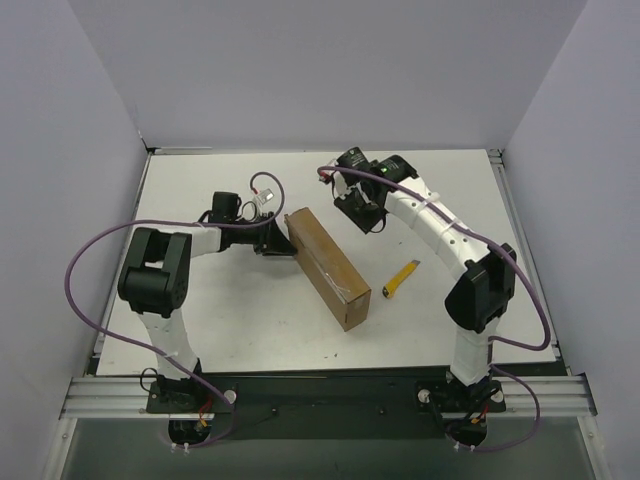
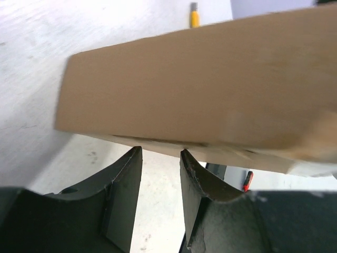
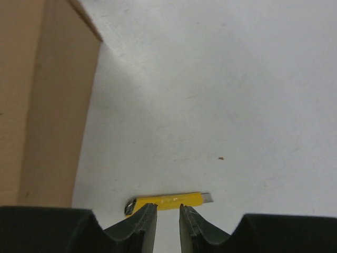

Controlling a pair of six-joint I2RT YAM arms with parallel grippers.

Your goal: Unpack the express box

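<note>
Express box (image 1: 328,265): brown cardboard, lid closed, lying on the white table (image 1: 200,330) about midway between the two arms. The long axis runs diagonally. The far end points to the rear left, toward the left arm's wrist. The near end points to the front right, toward the base of the right arm. The near end face is visible as a small square panel.

Left gripper (image 1: 283,240): low at the box's far-left end, just beside it. In the left wrist view its fingers (image 2: 124,195) stand a little apart with nothing between them. The box (image 2: 200,89) fills the view just past the tips. Whether they touch the cardboard cannot be told.

Right gripper (image 1: 362,215): above the table, beyond the box's far end on its right side, apart from it. In the right wrist view the claw (image 3: 168,206) is almost together, with a thin slit left, and it is empty. The box edge (image 3: 47,105) is at the left of that view.

Yellow-handled utility knife (image 1: 402,279): on the table right of the box, near it but not touching.
</note>
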